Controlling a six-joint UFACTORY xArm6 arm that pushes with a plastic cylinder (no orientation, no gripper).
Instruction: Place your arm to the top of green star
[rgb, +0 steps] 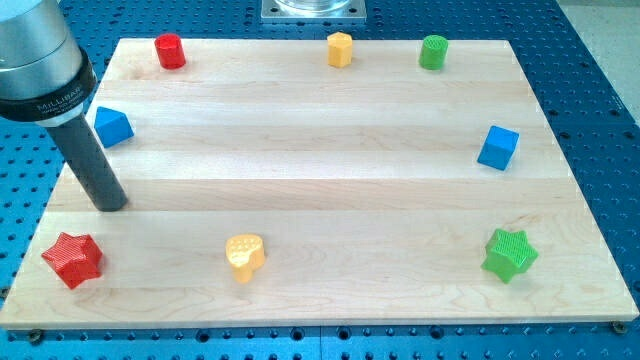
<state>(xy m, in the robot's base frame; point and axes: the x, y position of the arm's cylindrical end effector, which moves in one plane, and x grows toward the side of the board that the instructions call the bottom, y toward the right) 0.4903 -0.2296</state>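
Pale maple planks make up the wooden board (320, 180), which lies on a blue perforated bench (590, 60). Near the board's left edge, my tip (110, 207) rests on bare wood, just below the blue triangular block (112, 126) and above the red star block (72, 260) in the bottom-left corner. No fingers exist on this rod, so nothing is pinched or spread; it touches no block. The green star block (510, 254) sits near the bottom-right corner, well apart from the tip, almost the whole board width away. I judge the task barely begun: the approach is in hand. The next move calls for a long sweep toward the right edge, ending just above the star and below the blue cube (498, 147), passing above the yellow heart block (244, 256). Along the top edge stand a red cylinder (170, 51), a yellow hexagonal block (340, 49) and a green cylinder (433, 52). No containers are in view.
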